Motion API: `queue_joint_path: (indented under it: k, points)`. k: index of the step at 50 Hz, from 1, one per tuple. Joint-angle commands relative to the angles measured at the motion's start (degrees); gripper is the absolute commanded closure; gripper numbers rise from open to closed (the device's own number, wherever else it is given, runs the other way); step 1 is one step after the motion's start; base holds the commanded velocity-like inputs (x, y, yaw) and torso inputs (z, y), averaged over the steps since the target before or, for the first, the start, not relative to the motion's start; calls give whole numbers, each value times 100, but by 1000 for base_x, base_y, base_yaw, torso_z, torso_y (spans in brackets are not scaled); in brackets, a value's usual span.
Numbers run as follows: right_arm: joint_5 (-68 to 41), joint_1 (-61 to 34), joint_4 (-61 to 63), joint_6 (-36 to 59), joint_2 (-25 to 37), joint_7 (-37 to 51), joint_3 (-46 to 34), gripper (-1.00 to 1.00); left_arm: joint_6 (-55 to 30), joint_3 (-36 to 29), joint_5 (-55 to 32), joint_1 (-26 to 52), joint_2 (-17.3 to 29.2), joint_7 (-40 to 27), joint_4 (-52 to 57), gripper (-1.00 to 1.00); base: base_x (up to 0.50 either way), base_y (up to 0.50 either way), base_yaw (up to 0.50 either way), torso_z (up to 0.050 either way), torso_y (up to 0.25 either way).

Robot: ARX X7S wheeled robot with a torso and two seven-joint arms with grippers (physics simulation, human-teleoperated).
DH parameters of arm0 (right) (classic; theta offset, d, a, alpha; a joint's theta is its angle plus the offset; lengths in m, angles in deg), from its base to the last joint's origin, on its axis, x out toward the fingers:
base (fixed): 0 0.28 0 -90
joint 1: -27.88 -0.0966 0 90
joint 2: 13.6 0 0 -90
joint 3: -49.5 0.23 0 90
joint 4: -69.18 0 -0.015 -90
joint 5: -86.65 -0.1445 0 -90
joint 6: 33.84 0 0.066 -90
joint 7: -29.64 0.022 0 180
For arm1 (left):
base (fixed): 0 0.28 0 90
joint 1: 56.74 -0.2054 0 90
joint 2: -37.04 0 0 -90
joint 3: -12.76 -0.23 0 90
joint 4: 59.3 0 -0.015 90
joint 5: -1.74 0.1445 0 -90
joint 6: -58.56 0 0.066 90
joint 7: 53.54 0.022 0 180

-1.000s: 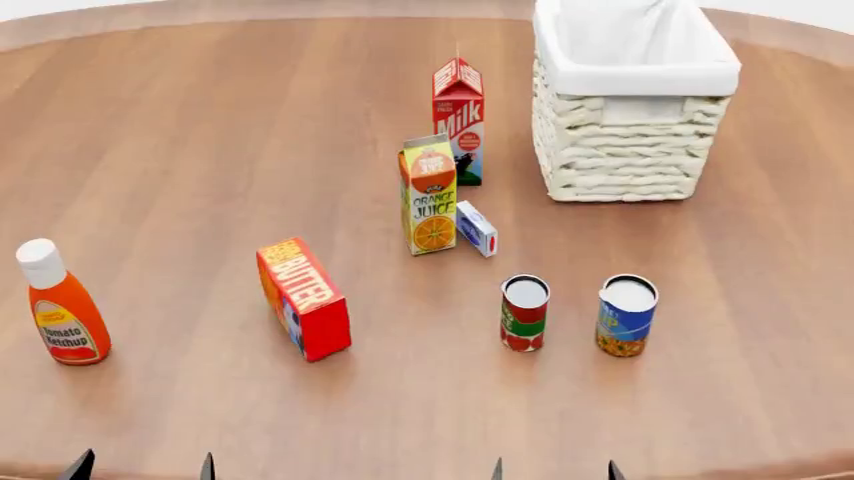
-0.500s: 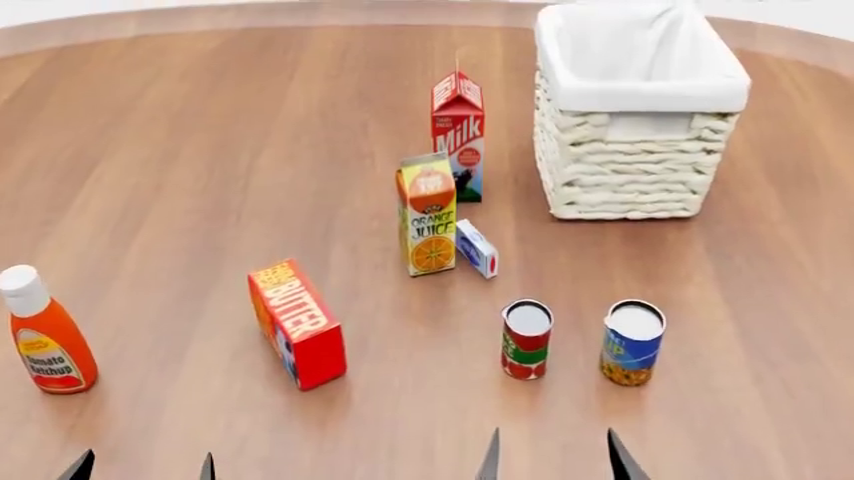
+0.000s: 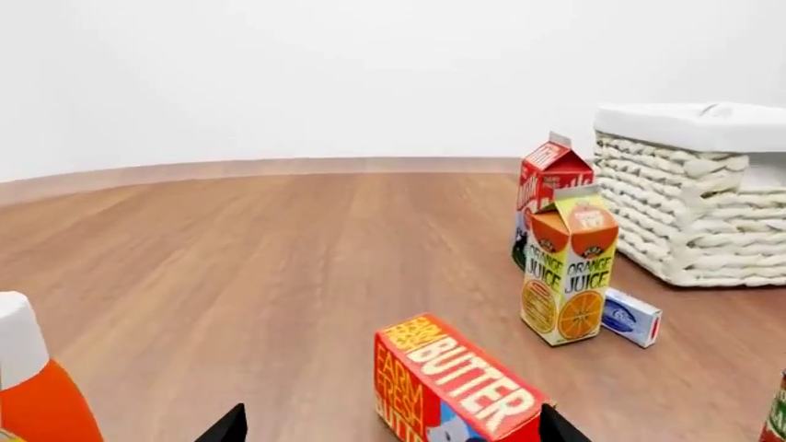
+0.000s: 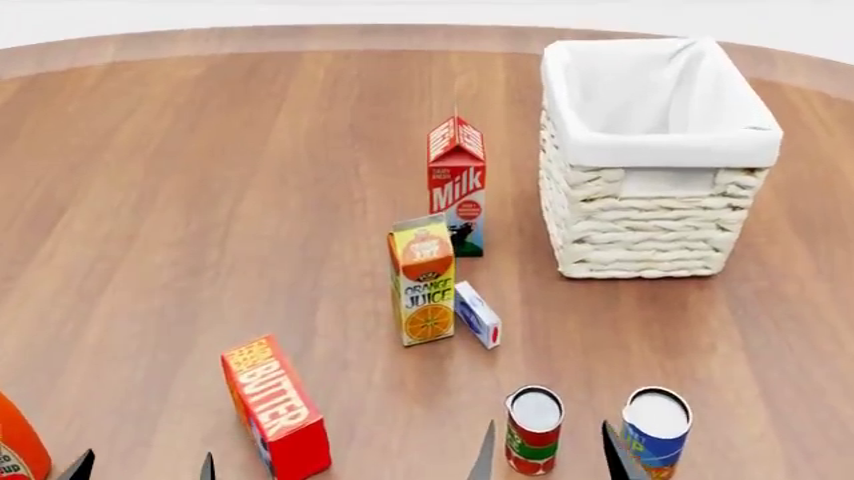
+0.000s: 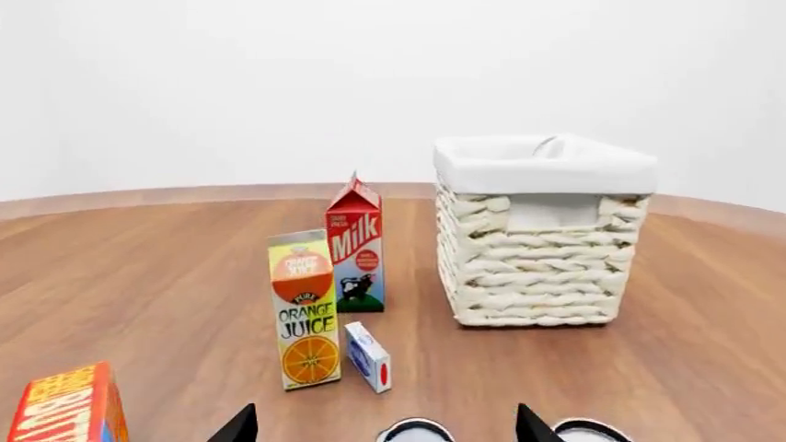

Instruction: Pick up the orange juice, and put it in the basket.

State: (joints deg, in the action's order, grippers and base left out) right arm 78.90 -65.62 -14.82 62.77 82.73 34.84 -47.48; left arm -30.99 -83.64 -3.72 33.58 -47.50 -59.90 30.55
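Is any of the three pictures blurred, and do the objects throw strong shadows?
Head view: sharp; the tall yellow orange juice carton throws only a faint soft shadow. Left wrist view: the red butter box is crisp. Right wrist view: the cream-white woven wicker basket is evenly lit, no glare.

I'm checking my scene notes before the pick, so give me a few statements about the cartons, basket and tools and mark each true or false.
1. The orange juice stands upright on the table. True.
2. The basket already holds the milk carton. False: the milk stands on the table beside it.
3. A small blue-and-white box lies next to the juice. True.
4. The right tool grips the juice. False: it is open, well short of it.
5. The butter box leans on the basket. False: it stands far apart.
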Motion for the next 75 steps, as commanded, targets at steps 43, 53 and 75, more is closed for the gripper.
queue_joint_path:
  k: [43,53,75]
  points:
    - [-167,117,-31,-328,221,250,-323,-100,50,-302,-251,36,251,-293,-16,-100,372,0,0,0,0]
    - [-178,110,-40,-343,254,306,-364,-100,58,-345,-286,42,286,-334,-19,-100,371,0,0,0,0]
    - [-177,198,119,-282,360,393,-516,-100,76,-430,-356,55,355,-415,-25,-100,237,0,0,0,0]
